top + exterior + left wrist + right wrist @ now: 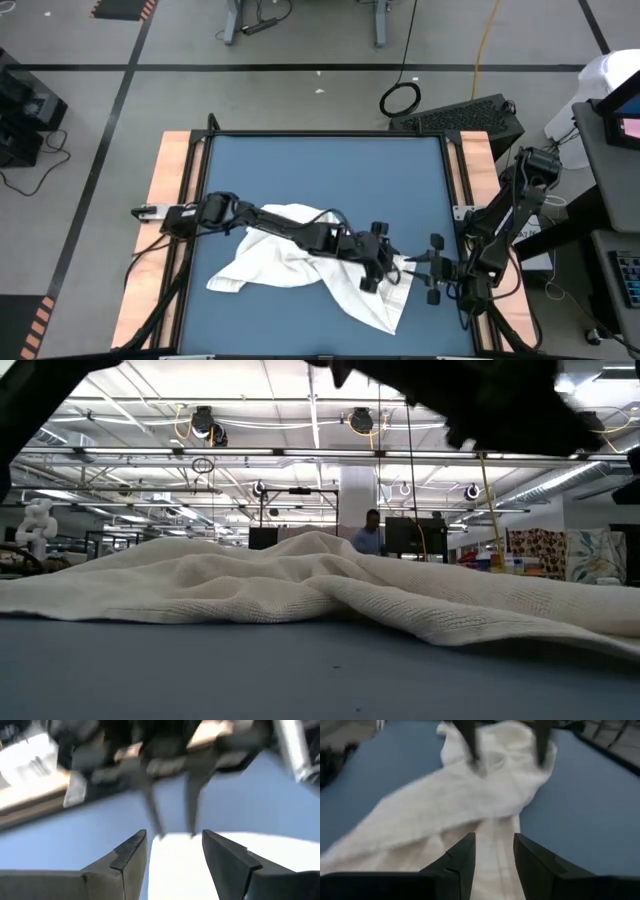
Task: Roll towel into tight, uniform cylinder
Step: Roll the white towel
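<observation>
The left gripper [383,262] hangs open over the crumpled towel [290,262] on the near half of the blue worktop [320,175]. The right gripper [428,270], fingers parted, faces it at the towel's right edge.

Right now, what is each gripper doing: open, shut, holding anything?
Left gripper: open, over the towel, holding nothing.
Right gripper: open, at the towel's edge, holding nothing.

The left arm [300,232] hides the towel's [270,262] middle — its printed mark can't be seen. In the left wrist view the right gripper [172,827] is a blur.
</observation>
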### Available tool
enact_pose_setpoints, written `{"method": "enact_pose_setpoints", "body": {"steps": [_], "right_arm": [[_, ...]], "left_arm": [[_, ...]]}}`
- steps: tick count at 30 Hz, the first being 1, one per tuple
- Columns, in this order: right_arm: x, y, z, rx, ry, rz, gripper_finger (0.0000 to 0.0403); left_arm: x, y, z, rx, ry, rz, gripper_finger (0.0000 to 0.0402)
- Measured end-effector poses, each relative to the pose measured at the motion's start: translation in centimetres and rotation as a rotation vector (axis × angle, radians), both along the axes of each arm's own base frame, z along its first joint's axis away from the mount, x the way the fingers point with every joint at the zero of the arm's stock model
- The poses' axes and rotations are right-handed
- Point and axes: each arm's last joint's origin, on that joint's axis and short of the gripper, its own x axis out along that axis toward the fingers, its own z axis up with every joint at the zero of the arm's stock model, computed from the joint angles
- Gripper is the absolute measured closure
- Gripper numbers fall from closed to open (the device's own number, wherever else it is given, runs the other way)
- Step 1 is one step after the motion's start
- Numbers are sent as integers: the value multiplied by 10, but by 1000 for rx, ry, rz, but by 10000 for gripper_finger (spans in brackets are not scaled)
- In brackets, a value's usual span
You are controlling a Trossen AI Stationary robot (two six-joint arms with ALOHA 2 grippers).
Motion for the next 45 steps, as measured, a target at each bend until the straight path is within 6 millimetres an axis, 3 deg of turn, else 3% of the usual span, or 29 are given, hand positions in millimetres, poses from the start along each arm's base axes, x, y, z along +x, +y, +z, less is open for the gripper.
{"method": "enact_pose_setpoints", "body": {"steps": [4, 8, 12, 21, 28, 31, 34, 39, 43, 45], "right_arm": [[2, 4, -13, 61, -60, -20, 286], [6, 10, -28, 55, -78, -28, 296], [13, 15, -41, 65, -85, -49, 305], [25, 26, -65, 107, -99, -34, 324], [32, 18, -91, 125, -11, -72, 356], [31, 16, -97, 119, -12, -92, 373], [29, 17, -97, 115, -9, -88, 387], [28, 17, -97, 111, -1, -76, 399], [28, 17, -98, 98, 3, -70, 398], [28, 17, -98, 92, 4, -69, 398]], "left_arm": [[-7, 34, 7, -17, 111, 28, 206], [-21, 54, 25, -31, 201, 28, 206], [-27, 86, 42, -103, 186, 15, 206], [-42, 136, 30, -131, 355, 93, 206], [-58, 182, 23, -250, 470, 104, 206], [-61, 193, 23, -327, 471, 92, 206], [-52, 181, 19, -371, 379, 70, 206], [-40, 133, -6, -320, 283, 48, 206], [-48, 104, -25, -274, 244, 119, 206], [-53, 92, -25, -277, 108, 155, 206]]}}
